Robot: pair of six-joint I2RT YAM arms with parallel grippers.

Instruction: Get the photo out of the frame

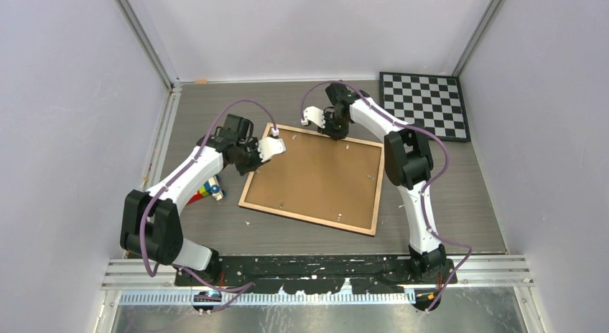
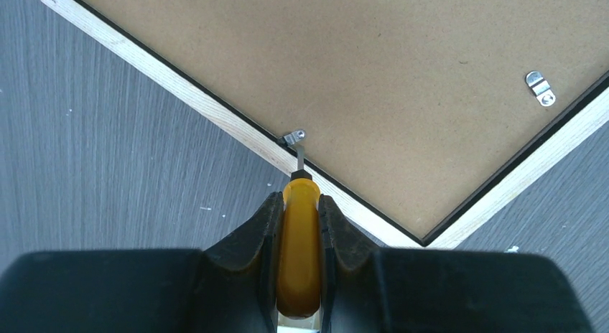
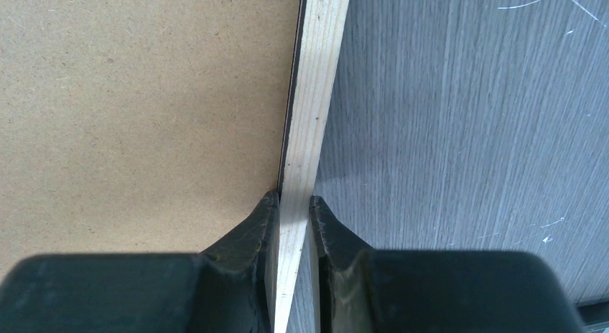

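Surface: grey wood-grain table [image 1: 459,204] between pale walls; the frame [image 1: 307,218] lies face down on it, brown backing board [image 1: 316,175] uppermost.
Whereabouts of the photo: not visible; you must presume it sits beneath that board.
Left gripper [image 2: 298,200]: you have it clamped on a yellow-handled screwdriver [image 2: 298,247], tip set at a metal clip [image 2: 292,138] by the rim, apparently to turn it aside.
Right gripper [image 3: 293,199]: pinched across the far wooden rim, evidently to steady the frame against your prying.
Risk: tip slipping off the clip.
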